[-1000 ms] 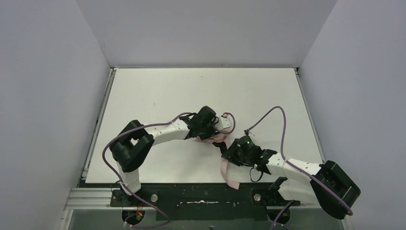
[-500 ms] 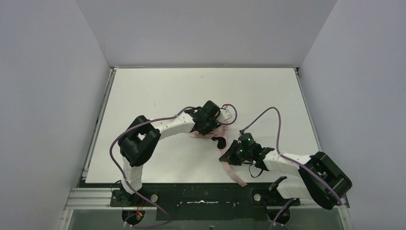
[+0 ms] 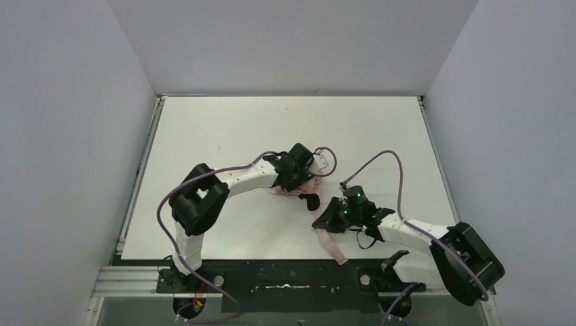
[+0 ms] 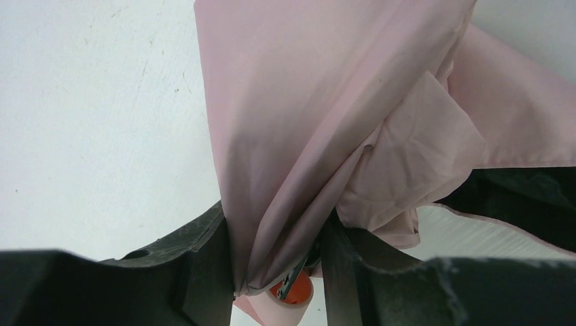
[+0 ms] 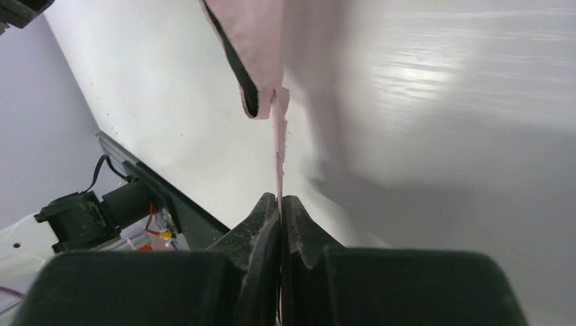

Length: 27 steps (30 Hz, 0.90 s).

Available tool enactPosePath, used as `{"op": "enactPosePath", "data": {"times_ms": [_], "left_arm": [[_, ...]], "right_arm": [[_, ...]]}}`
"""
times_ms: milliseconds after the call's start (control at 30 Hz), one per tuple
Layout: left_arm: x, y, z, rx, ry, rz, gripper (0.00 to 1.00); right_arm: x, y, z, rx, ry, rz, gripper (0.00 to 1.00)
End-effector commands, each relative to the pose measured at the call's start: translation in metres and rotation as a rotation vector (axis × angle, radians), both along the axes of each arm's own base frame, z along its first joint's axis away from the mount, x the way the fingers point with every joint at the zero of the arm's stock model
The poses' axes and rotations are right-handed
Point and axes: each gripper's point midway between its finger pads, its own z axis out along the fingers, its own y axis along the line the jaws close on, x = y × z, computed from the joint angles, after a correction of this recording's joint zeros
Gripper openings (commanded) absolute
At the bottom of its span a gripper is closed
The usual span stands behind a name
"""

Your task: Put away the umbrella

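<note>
The umbrella [image 4: 319, 102] is a bundle of pale pink fabric near the table's middle [image 3: 284, 193]. My left gripper [image 4: 275, 227] is shut on the gathered fabric, which is squeezed between its black fingers [image 4: 200, 255]. An orange-tipped pink end shows below the fabric. From above, the left gripper [image 3: 306, 192] sits on the bundle. The umbrella's pink strap [image 3: 333, 250] trails toward the table's front edge. My right gripper [image 5: 279, 198] is shut on this strap [image 5: 278, 142], seen edge-on, just right of the bundle [image 3: 323, 223]. The shaft is hidden.
The white table [image 3: 224, 129] is boxed in by grey walls on three sides. A black rail [image 5: 159, 197] runs along the near edge below my right gripper. Purple cables [image 3: 380, 159] loop over both arms.
My right gripper has shut on the pink strap and shifted slightly toward the front. My left arm swung a little rightward with the umbrella in its grip, then held still.
</note>
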Motion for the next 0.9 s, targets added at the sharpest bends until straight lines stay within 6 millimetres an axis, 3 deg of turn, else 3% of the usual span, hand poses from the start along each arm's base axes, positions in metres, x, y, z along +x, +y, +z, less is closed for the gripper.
{"op": "enactPosePath", "data": {"times_ms": [0,267,433,867], "left_arm": [[0.021,0.038,-0.016,0.104,-0.064,0.145,0.00],[0.022,0.038,-0.018,0.110,-0.072,0.149,0.00],[0.022,0.037,-0.018,0.108,-0.076,0.146,0.00],[0.025,0.037,-0.020,0.117,-0.082,0.149,0.00]], "right_arm": [[-0.049,-0.035,-0.023,-0.124,0.156,0.064,0.00],[-0.067,-0.050,-0.044,-0.189,0.227,0.096,0.03],[-0.072,-0.058,-0.044,-0.234,0.235,0.127,0.07],[-0.073,-0.066,0.000,-0.247,0.175,0.191,0.15]]}}
